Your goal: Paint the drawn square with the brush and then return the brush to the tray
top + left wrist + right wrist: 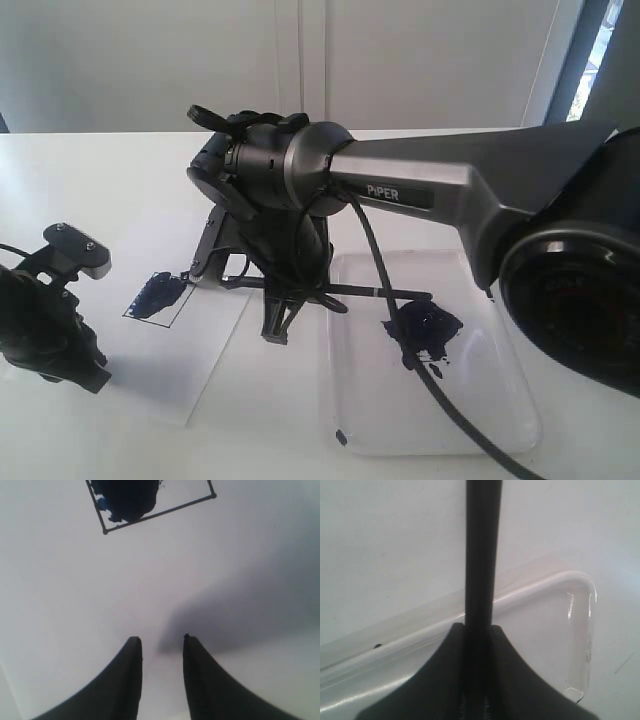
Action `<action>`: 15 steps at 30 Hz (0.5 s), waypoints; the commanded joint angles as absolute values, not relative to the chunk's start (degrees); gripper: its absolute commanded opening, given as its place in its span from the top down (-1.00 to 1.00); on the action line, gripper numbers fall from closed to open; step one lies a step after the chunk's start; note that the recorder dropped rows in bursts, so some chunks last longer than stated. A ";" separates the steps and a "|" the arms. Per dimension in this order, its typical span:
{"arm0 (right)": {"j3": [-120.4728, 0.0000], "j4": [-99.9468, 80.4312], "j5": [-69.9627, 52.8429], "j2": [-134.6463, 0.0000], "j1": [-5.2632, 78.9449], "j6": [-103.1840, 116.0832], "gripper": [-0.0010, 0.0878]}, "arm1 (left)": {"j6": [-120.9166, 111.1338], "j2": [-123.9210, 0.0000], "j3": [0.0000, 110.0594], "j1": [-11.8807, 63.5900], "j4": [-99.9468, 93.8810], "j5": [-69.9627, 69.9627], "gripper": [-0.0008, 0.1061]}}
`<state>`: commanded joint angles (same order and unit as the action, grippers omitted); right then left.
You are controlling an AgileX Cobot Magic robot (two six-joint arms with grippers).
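The drawn square (156, 297) sits on the white paper sheet (200, 355), its inside largely smeared dark blue. In the left wrist view the drawn square (134, 500) lies ahead of the fingers. The brush (385, 293) lies nearly level, its dark tip at the square's edge and its black handle reaching back over the tray (490, 400). My right gripper (278, 328) points down between paper and tray, shut on the brush (482, 555) handle. My left gripper (85, 365) hovers at the paper's left, open and empty, its fingers (132, 652) apart over bare paper.
A dark blue paint blot (422, 328) marks the tray's middle. The right arm's black cable (440, 395) drapes across the tray. The tray's rounded corner and rim (580, 582) show under the right gripper (481, 626). White table surrounds the paper and the tray.
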<state>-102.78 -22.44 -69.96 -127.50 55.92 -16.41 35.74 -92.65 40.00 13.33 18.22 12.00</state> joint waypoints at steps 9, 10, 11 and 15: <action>-102.55 -22.00 -69.96 -127.50 55.92 -16.28 0.98 | 35.74 -92.65 40.00 13.33 18.22 12.12 0.34; -102.55 -21.98 -69.96 -127.50 55.92 -16.02 0.98 | 35.74 -92.65 40.00 13.33 18.22 12.12 0.34; -102.55 -21.98 -69.96 -127.50 55.92 -15.74 0.98 | 35.74 -92.65 40.00 13.33 18.22 12.12 0.34; -102.55 -21.09 -69.96 -127.50 55.92 -15.74 0.98 | 35.74 -92.65 40.00 13.33 18.22 12.12 0.34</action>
<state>-102.55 -21.09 -69.96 -127.50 55.92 -15.74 35.74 -92.65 40.00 13.33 18.22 12.12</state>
